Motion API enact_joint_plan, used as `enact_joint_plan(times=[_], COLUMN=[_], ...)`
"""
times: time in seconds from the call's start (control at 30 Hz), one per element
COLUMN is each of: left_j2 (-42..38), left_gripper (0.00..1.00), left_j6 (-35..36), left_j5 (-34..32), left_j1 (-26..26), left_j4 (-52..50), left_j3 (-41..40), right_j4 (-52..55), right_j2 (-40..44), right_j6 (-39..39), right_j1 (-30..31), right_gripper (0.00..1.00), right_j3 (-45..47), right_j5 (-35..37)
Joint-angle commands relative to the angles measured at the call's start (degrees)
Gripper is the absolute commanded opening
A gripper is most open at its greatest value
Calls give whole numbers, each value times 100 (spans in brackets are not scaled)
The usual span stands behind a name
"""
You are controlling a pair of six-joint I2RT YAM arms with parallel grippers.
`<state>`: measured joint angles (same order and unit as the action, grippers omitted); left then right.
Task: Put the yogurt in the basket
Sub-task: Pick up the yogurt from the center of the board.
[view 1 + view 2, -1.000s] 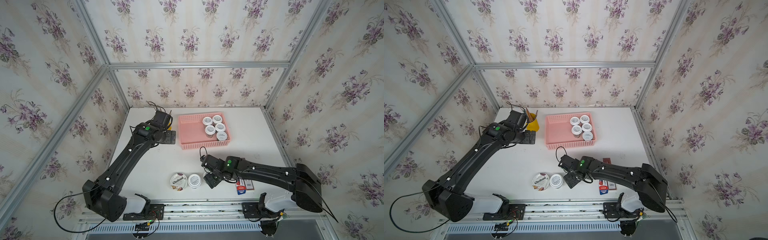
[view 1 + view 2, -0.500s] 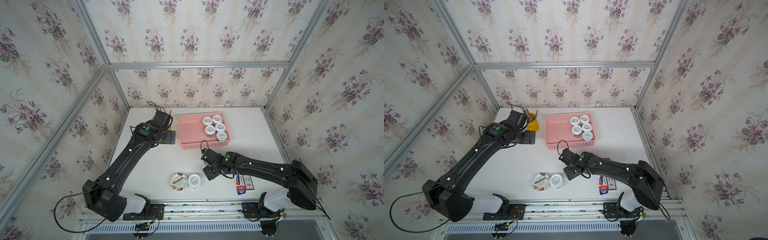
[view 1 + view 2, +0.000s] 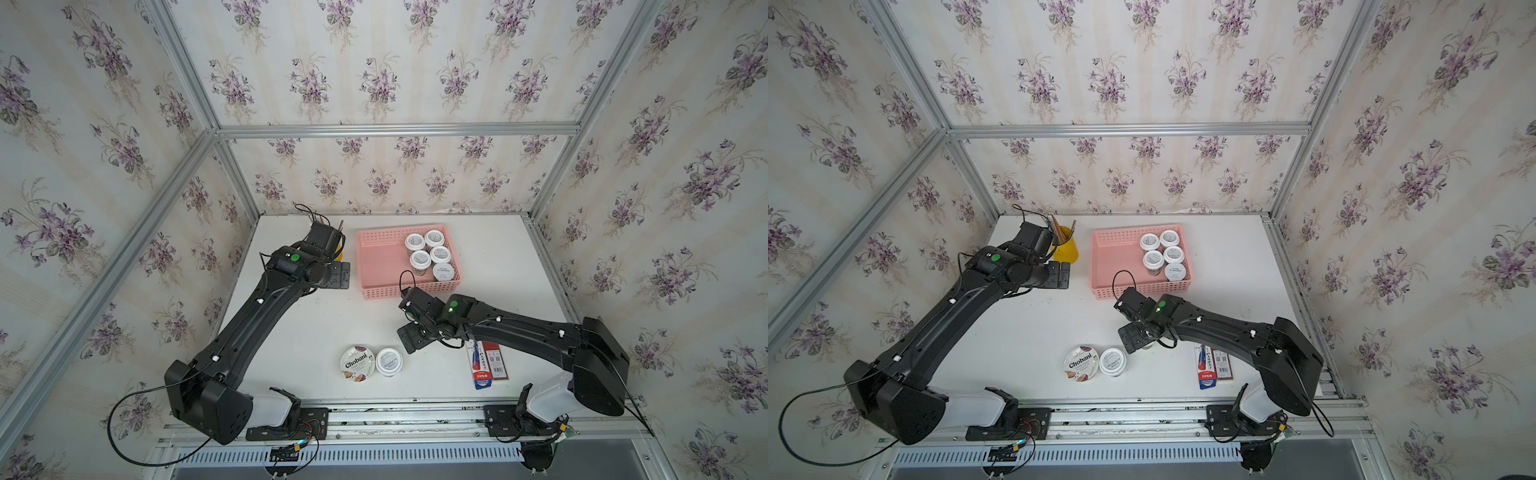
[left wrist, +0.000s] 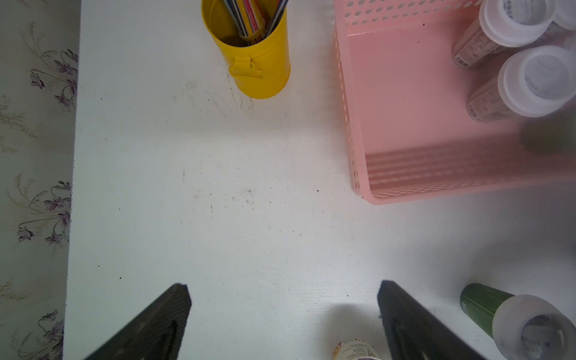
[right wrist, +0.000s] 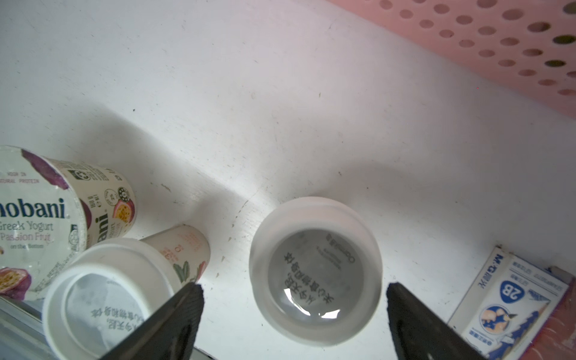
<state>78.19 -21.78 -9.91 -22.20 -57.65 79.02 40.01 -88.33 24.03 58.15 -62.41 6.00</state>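
The left arm (image 3: 249, 324) runs diagonally from the front rail to the far left of the table, elbow bent, its wrist beside the yellow pencil cup (image 3: 1067, 249). The left gripper (image 4: 282, 288) hangs over bare tabletop, fingers spread wide with nothing between them. The right arm (image 3: 523, 332) lies low across the front right, its forearm stretched toward the middle. The right gripper (image 5: 293, 286) points down, its fingers (image 5: 177, 321) wide apart on either side of a frosted-lidded cup (image 5: 314, 271). A gap shows on both sides, so nothing is gripped.

Floral-papered walls (image 3: 374, 83) box in the white table (image 3: 299, 332). The pink basket (image 3: 376, 266) sits at the far middle with five cups (image 3: 420, 259) upright in its right half. Near the front edge the Chobani cup (image 3: 357, 363) and a white-lidded cup (image 3: 388, 362) stand side by side. Two flat packets (image 3: 488, 365) lie by the right forearm.

Against a second ago, the right gripper sits slightly farther from the front edge, nearer the basket, and the forearm covers less of the packets. The left arm, the five cups and the front pair are unchanged.
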Motion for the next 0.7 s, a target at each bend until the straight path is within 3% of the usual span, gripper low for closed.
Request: enact_joint_plan(times=[0.0, 0.67], left_j2=[-2, -76], left_gripper=[99, 99], left_j6=[51, 55], left_j5=[-50, -53], left_j1=[2, -2], left_j4=[52, 69], left_j3=[-17, -73], right_j4=[158, 157], right_j2=[-131, -518], right_j6=[128, 129], right_j1=[2, 6], right_gripper=[95, 89], right_j3=[-75, -109], right_j5=[75, 305])
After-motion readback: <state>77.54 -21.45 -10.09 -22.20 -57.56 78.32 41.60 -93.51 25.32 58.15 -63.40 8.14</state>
